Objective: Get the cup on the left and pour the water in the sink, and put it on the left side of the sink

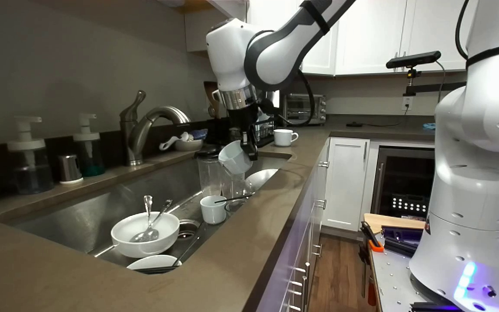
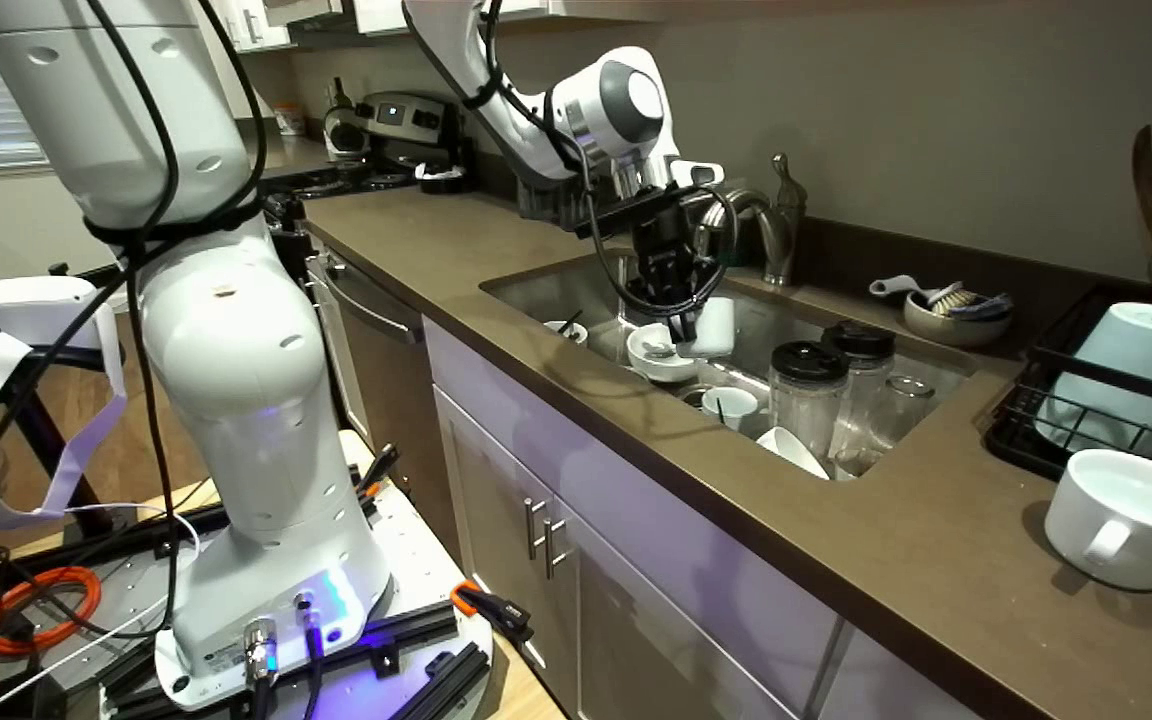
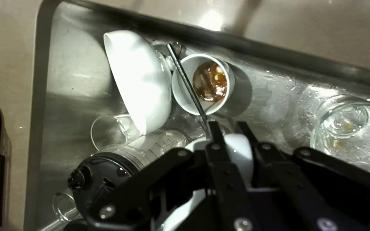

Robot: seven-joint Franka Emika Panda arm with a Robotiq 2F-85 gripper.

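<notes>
A white cup (image 1: 234, 158) is held tilted above the sink (image 1: 76, 227). It also shows in an exterior view (image 2: 713, 327) and, partly hidden by the fingers, in the wrist view (image 3: 240, 152). My gripper (image 1: 249, 151) is shut on the cup, with a white part of it between the two black fingers (image 3: 228, 128); I cannot tell if that part is the handle or the wall. The cup's inside is mostly hidden, and no flowing water shows. The cup hangs above the basin, apart from the dishes below.
The sink holds a white bowl with spoons (image 1: 145, 236), a small white cup (image 1: 213, 210), a tipped bowl (image 3: 140, 83) and black-lidded clear containers (image 2: 808, 385). The faucet (image 1: 139, 134) rises behind. A white mug (image 2: 1131, 520) and dish rack (image 2: 1026, 425) stand on the counter.
</notes>
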